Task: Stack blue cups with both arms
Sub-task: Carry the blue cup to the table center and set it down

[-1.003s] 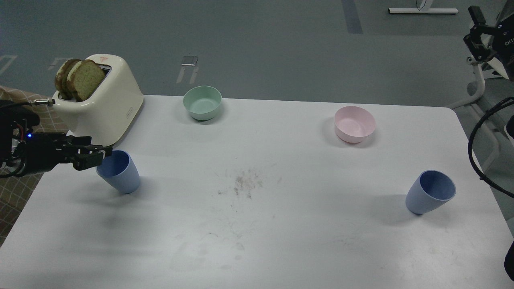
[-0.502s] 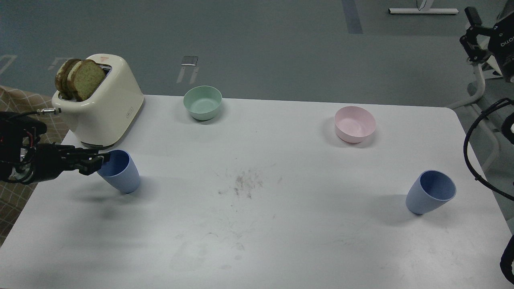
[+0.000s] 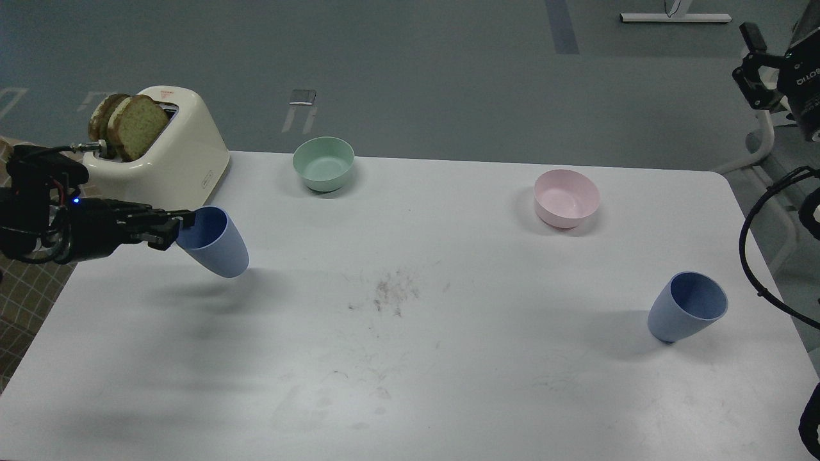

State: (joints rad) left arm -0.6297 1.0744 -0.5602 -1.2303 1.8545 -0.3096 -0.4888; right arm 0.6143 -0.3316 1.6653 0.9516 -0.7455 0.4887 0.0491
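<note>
At the left edge of the frame, the left gripper (image 3: 178, 228) is clamped on the rim of 1 blue cup (image 3: 214, 242), which is tilted above the white tabletop (image 3: 410, 358). Behind them, upper left, stands a cream toaster (image 3: 168, 160) with 2 bread slices (image 3: 127, 125). The second blue cup (image 3: 687, 307) stands at lower right. The right gripper (image 3: 757, 70), at the upper right corner, is too dark to tell whether it is parted or closed.

Grey floor (image 3: 416, 77) spreads beyond the white table (image 3: 448, 358), scuffed at its middle. A white stand base (image 3: 674, 18) sits far right, checked cloth (image 3: 25, 301) near left.
</note>
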